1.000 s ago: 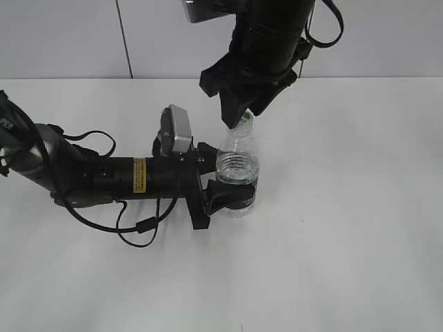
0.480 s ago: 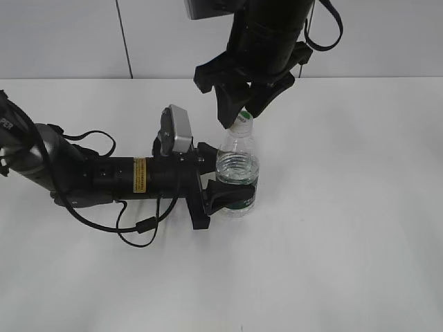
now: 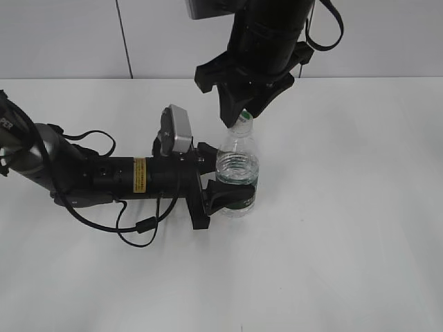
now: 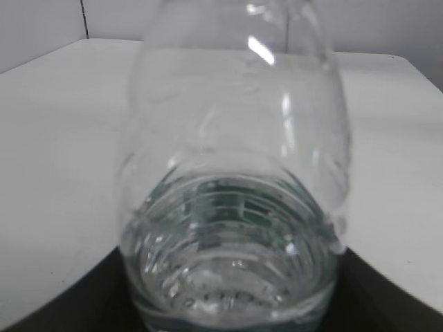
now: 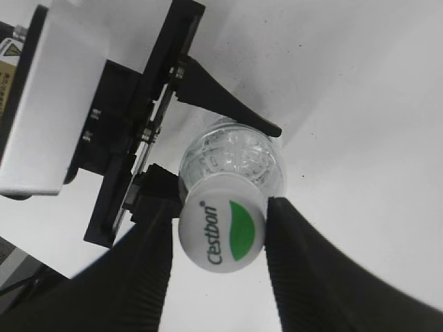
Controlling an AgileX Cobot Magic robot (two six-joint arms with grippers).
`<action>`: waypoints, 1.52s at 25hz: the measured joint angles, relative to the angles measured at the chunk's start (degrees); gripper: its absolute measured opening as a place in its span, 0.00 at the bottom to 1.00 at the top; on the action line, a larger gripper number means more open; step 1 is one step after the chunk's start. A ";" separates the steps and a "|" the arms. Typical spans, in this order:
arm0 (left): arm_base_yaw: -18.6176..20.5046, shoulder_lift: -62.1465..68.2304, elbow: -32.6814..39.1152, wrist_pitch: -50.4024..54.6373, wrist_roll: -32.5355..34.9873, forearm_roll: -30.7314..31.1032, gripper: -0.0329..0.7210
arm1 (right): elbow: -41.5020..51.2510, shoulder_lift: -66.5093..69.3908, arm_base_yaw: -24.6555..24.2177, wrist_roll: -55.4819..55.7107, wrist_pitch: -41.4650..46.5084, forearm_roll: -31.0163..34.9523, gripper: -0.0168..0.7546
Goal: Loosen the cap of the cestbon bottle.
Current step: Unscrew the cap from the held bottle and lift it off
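Observation:
The clear cestbon bottle (image 3: 237,173) stands upright on the white table. My left gripper (image 3: 228,185) comes in from the left, lying low, and is shut on the bottle's lower body at the green label. In the left wrist view the bottle (image 4: 235,207) fills the frame between dark jaws. My right gripper (image 3: 242,119) hangs from above, its fingertips closed on the white cap (image 3: 243,116). In the right wrist view the cap (image 5: 223,232), with its green mark and lettering, sits squeezed between the two black fingers (image 5: 304,277).
The white table (image 3: 346,242) runs to a pale wall at the back. The left arm's black body and loose cables (image 3: 131,221) lie across the table's left half. The left wrist camera housing (image 5: 41,104) is close beside the bottle.
The right gripper has closed slightly on the cap since one second ago. The bottle and left arm have not moved.

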 joint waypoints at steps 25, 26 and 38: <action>0.00 0.00 0.00 0.05 0.00 0.00 0.59 | 0.00 1.50 0.00 0.00 -0.05 -0.54 0.42; 0.00 0.00 0.00 0.05 0.00 0.00 0.59 | 0.00 1.50 0.00 0.00 -0.05 -0.69 0.42; -0.11 0.00 0.00 0.16 0.00 -0.06 0.59 | 0.00 1.30 0.04 -29.11 -0.05 -1.17 0.41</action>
